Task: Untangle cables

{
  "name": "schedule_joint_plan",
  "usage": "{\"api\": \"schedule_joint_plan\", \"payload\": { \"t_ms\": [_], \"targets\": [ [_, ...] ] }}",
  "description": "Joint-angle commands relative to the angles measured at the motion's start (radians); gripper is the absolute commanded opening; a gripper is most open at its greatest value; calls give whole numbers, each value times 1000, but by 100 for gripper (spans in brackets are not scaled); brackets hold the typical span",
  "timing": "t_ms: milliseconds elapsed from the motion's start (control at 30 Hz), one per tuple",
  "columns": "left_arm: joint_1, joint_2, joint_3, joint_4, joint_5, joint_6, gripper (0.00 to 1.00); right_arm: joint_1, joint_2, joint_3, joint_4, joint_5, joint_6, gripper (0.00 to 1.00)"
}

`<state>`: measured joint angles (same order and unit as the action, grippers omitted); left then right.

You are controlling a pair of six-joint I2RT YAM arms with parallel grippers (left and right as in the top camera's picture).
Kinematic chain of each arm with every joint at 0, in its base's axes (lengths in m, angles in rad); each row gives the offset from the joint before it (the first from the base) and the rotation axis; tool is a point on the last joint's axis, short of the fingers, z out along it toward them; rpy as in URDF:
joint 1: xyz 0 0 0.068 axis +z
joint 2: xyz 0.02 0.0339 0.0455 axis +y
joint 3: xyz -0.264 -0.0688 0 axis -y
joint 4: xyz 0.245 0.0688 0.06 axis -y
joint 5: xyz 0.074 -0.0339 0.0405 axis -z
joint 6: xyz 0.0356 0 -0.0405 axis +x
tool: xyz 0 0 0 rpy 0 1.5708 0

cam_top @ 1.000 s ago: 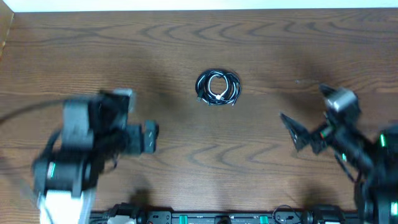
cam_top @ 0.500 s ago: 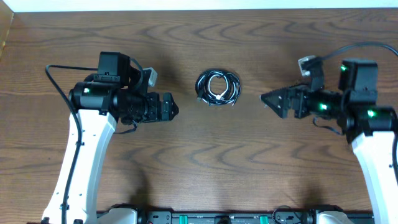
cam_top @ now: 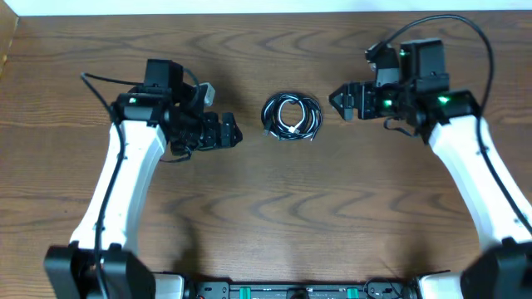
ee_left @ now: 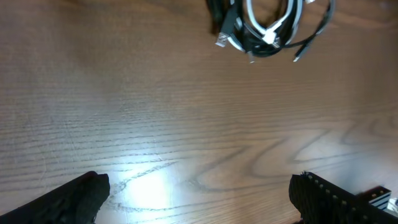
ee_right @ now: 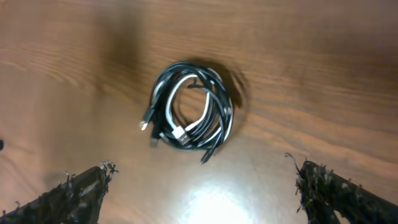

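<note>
Over the last second both arms had come down and forward over the table to flank the coiled black and white cables, which lay untouched toward its far edge; the left gripper and right gripper were spread wide and empty, so untangling had not begun.

A robotics lab, by its white left arm and right arm over a wood-grain table.

The overhead view looks straight down on the worktop, from high enough to take in both arms. The left wrist view faces low and close over the wood, the cables at its top edge. The right wrist view looks down on them from higher, centred. All three views share the cables.
</note>
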<state>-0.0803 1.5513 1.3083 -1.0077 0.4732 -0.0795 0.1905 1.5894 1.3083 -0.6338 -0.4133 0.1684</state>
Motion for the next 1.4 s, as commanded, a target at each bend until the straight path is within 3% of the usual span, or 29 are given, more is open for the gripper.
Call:
{"api": "schedule_joint_plan", "payload": {
  "t_ms": [0, 400, 533, 633, 733, 867, 900, 1067, 1367],
  "targets": [
    [3, 55, 8, 0, 10, -9, 98, 31, 109, 13, 47, -31, 18, 95],
    [2, 149, 8, 0, 14, -88, 98, 90, 375, 13, 280, -60, 18, 88],
    [2, 150, 8, 0, 14, -105, 98, 92, 432, 13, 310, -62, 19, 74],
    [2, 150, 7, 0, 14, -111, 98, 95, 459, 13, 317, -64, 19, 69],
    [2, 149, 7, 0, 14, -111, 98, 100, 467, 13, 319, -64, 18, 50],
    [2, 150, 6, 0, 14, -126, 98, 99, 460, 19, 336, -70, 43, 8],
    [2, 150, 6, 1, 14, -132, 98, 99, 455, 24, 335, -77, 57, 2],
    [2, 150, 6, 0, 14, -163, 98, 99, 377, 53, 322, -147, 88, 2],
    [-14, 149, 5, -39, 17, -233, 98, 99, 84, 65, 375, -218, 222, 2]
  ]
}}
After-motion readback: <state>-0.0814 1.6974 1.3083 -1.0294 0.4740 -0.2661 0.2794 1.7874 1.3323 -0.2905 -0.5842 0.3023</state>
